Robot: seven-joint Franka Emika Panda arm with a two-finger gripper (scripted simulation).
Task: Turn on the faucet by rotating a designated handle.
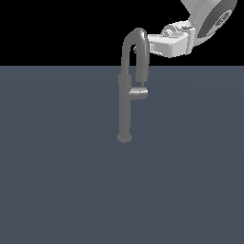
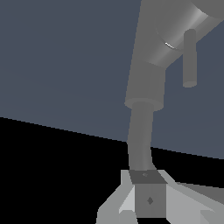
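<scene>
The faucet (image 1: 125,109) stands upright on its round base, with the gooseneck spout arching toward the exterior view's right and ending in a thicker nozzle (image 1: 142,71). The stubby handle (image 1: 139,93) sticks out sideways from the column just under the nozzle. My hand (image 1: 169,44) is level with the top of the gooseneck, on the exterior view's right; its fingertips are hidden behind the spout there. In the wrist view my gripper (image 2: 148,197) is shut, empty, and its tips sit against the spout tube (image 2: 141,135), which leads to the nozzle (image 2: 146,74). I can pick out the handle at the upper right in the wrist view.
The faucet stands on a flat grey-blue floor (image 1: 57,181) with a black background behind it. My arm (image 1: 214,16) comes in from the exterior view's upper right.
</scene>
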